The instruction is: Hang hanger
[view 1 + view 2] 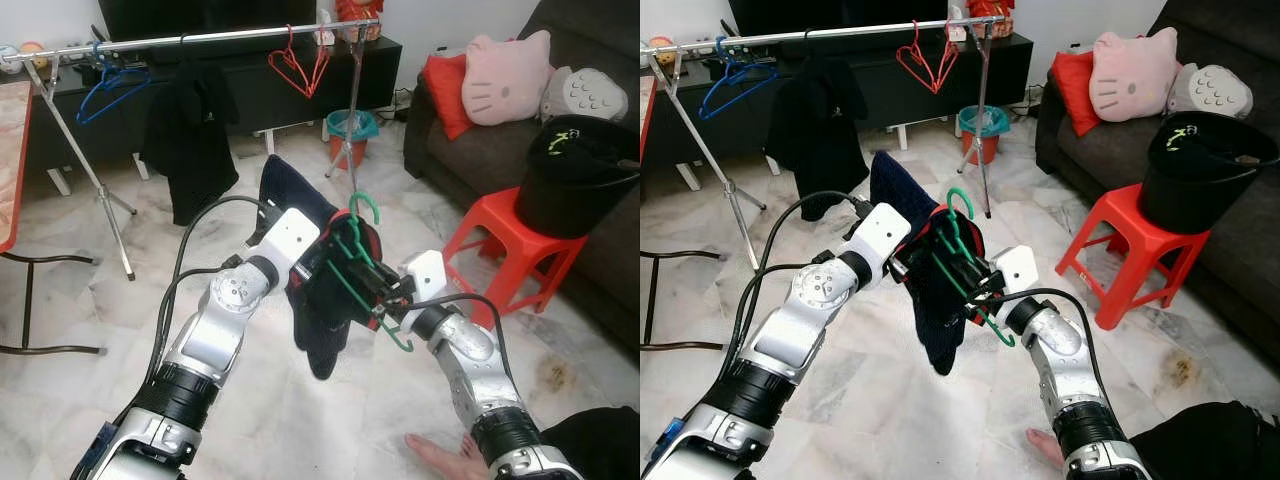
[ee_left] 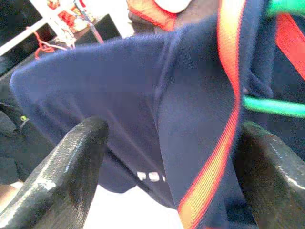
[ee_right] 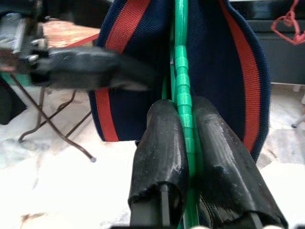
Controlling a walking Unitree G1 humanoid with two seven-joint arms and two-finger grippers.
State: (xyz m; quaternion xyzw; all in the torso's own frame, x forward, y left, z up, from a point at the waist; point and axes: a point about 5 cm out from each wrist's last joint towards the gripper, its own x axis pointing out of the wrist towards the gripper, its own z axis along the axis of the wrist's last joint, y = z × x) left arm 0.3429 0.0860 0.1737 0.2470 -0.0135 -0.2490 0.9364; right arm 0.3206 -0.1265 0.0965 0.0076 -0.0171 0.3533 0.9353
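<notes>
1. A person's bare foot (image 1: 440, 455) rests on the marble floor (image 1: 300, 420) at the bottom edge of the frame, just beside the right arm.
2. The right gripper (image 3: 183, 138) sits at the centre of the head view, its two black fingers (image 3: 162, 143) pinched tight on the shaft of the green hanger (image 1: 362, 262), as the right wrist view shows.
3. The green hanger's hook points upward, and a navy garment with red stripes (image 1: 315, 320) hangs on it, drooping below both grippers.
4. The left gripper (image 2: 167, 157) meets the garment from the left of centre; its fingers (image 2: 66, 167) are spread wide, one on each side of a fold of the navy cloth.
5. A metal clothes rail (image 1: 200, 38) runs across the top of the frame, well apart from the held hanger.
6. On the rail hang a blue hanger (image 1: 110, 85) at upper left, a black shirt (image 1: 190, 140) beside it, and red hangers (image 1: 300, 65) toward upper centre.
7. At right, a black bucket (image 1: 575, 175) stands on a red stool (image 1: 490, 235) in front of a dark sofa (image 1: 450, 150) that carries a pink cat-face cushion (image 1: 505, 80).
</notes>
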